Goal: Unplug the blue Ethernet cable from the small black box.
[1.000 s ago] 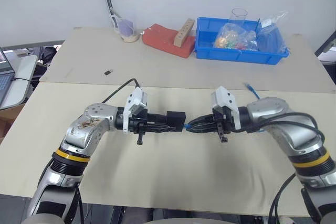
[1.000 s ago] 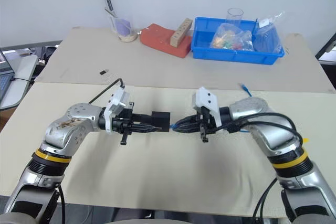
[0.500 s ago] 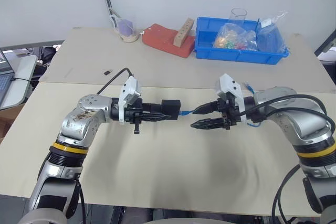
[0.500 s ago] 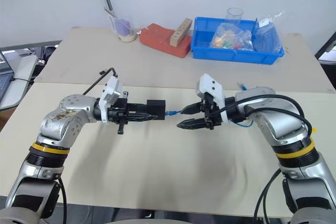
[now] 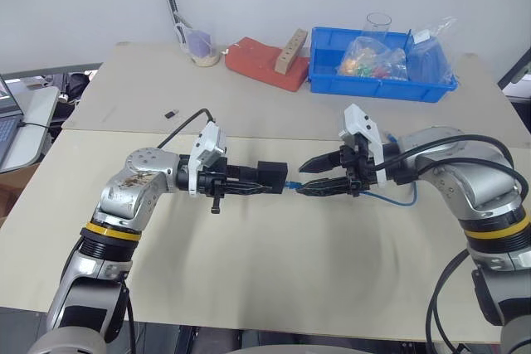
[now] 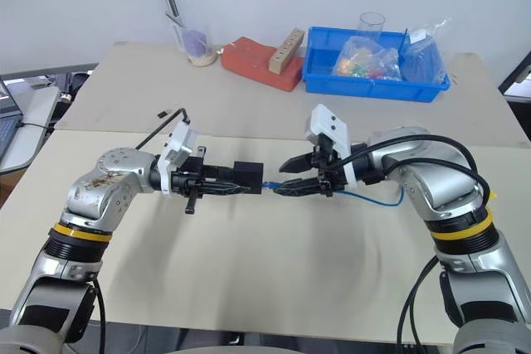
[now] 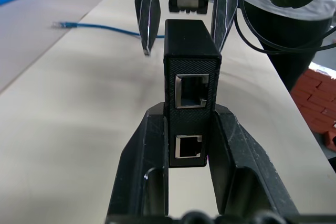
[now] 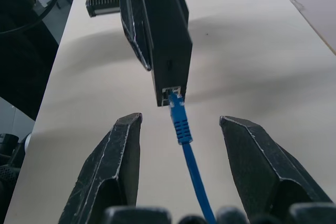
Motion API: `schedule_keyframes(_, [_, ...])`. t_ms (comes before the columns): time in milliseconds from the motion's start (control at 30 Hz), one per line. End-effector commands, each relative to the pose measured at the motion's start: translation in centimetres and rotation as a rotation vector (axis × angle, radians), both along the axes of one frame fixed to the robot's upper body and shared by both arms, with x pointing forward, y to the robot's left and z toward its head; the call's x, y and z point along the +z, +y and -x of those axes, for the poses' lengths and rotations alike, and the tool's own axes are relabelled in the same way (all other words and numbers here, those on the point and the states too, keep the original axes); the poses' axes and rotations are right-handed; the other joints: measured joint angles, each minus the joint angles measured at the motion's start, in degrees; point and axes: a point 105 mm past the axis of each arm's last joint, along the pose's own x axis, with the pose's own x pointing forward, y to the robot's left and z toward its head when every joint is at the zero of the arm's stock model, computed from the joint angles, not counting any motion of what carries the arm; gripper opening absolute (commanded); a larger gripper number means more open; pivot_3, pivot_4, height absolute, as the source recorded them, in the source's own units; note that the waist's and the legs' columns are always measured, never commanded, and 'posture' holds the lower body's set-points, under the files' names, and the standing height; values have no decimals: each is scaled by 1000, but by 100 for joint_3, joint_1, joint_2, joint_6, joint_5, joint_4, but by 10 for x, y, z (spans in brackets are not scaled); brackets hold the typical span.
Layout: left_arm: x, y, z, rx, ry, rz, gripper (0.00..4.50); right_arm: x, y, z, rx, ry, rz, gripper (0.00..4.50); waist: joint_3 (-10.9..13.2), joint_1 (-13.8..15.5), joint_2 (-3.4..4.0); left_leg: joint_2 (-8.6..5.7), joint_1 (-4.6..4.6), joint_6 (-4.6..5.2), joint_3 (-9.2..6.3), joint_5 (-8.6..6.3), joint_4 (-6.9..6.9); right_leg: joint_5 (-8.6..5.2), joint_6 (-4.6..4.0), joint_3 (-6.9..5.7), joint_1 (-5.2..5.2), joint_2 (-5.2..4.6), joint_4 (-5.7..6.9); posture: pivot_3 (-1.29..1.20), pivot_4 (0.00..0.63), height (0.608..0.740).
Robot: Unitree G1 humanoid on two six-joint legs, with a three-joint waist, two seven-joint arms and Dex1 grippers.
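Above the near, pale beige tabletop (image 5: 274, 271) we saw the robot's two arms meet nose to nose. The left gripper (image 5: 249, 186) was clamped on the small matte-black box (image 5: 271, 178), holding it clear of the table with its two black fingers (image 7: 144, 166) pressed against the box's sides; the left wrist view showed two ports in the face of the box turned toward that camera. Opposite it, the right gripper (image 5: 309, 177) stood with its jaws parted, gripping nothing, its fingers (image 8: 118, 166) set on either side of the thin bright-blue Ethernet cable (image 8: 182, 129). The cable's plug was seated in a port at the end of the box that faced the right gripper, so the cable was not yet unplugged. From there the blue cord ran back between the open fingers and curved along the right forearm, with a loop showing below it (image 5: 397, 201). Farther back on the table we noted a tiny black chip-like piece (image 5: 171, 113). At the far edge sat a red block (image 5: 259, 61) with a wooden strip (image 5: 290, 49) leaning on it, a blue plastic bin (image 5: 380, 86) holding bags, and a small cup (image 5: 200, 46).
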Motion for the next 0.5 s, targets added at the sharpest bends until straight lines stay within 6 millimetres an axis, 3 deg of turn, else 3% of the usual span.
schedule_keyframes(33, [10, -3, 0, -18, -53, 13, 524, 3, 5, 2, 22, -29, -5, 2660, 0, -2, 0, 0, 0, 0, 0, 0, 0, 0, 0, 0, 0, 0, 0, 0, 150, 740])
schedule_keyframes(233, [8, -4, 2, -30, -51, 3, 524, 5, 6, -2, 23, -24, -16, 2660, 0, -7, 0, 1, 0, 0, 0, 0, 0, 0, 0, 0, 0, 1, 1, 0, 150, 740])
schedule_keyframes(400, [7, -4, 2, -33, -49, 1, 524, 7, 8, 1, 40, -21, -22, 1188, 0, -5, 0, 1, 0, 0, 0, 0, 0, 0, 0, 0, 0, 1, 1, 0, 150, 740])
schedule_keyframes(500, [7, -5, 2, -34, -49, 0, 524, 6, 9, 3, 48, -16, -22, 1188, 0, -7, 0, 1, 1, 0, 0, 0, 0, 0, 0, 0, 0, 1, 1, 0, 150, 740])
